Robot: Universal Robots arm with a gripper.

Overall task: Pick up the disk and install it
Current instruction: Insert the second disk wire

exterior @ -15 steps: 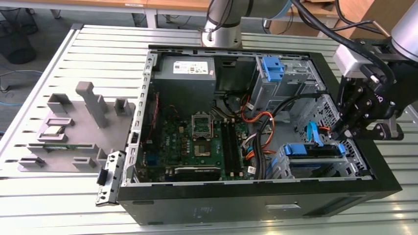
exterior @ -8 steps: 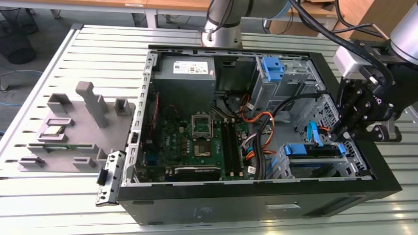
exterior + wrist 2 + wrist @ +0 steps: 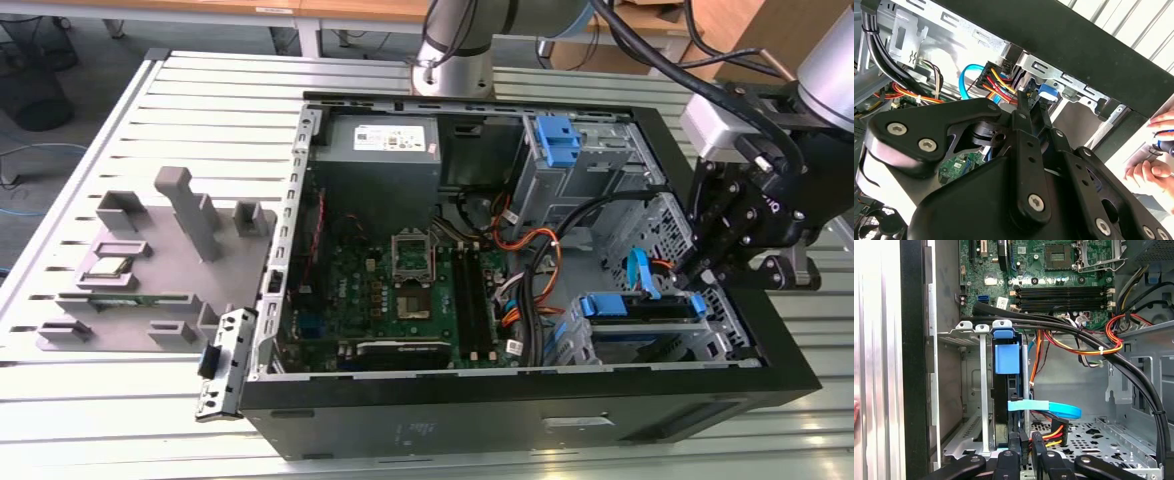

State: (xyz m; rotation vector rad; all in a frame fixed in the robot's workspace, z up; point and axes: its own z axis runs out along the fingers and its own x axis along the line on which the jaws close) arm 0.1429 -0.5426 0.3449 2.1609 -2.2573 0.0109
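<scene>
The gripper [image 3: 698,282] hangs over the open PC case [image 3: 534,420], at the drive cage [image 3: 727,330] near the exterior view's right. The disk [image 3: 1005,385] stands on edge in the cage's slot, just ahead of the fingertips [image 3: 1014,442] in the first wrist view; its blue carrier tab [image 3: 1006,357] sits at the far end from the fingers. Fingers look nearly together w/ only a thin gap, but can't tell if they pinch the disk's edge or a connector, since the contact spot is hard to make out. A blue SATA cable [image 3: 1046,407] crosses just beyond the fingertips, and red/yellow power wires [image 3: 1054,432] lie right beside them. In the second wrist view the gripper linkage [image 3: 1019,165] blocks most of the disk; only bits of blue and circuit board peek through. Thick black cables [image 3: 1134,375] arc past the cage. Beyond the case, a person's hand [image 3: 1154,170] is partly cut off. Motherboard [image 3: 400,290] lies further in from the fingers.
</scene>
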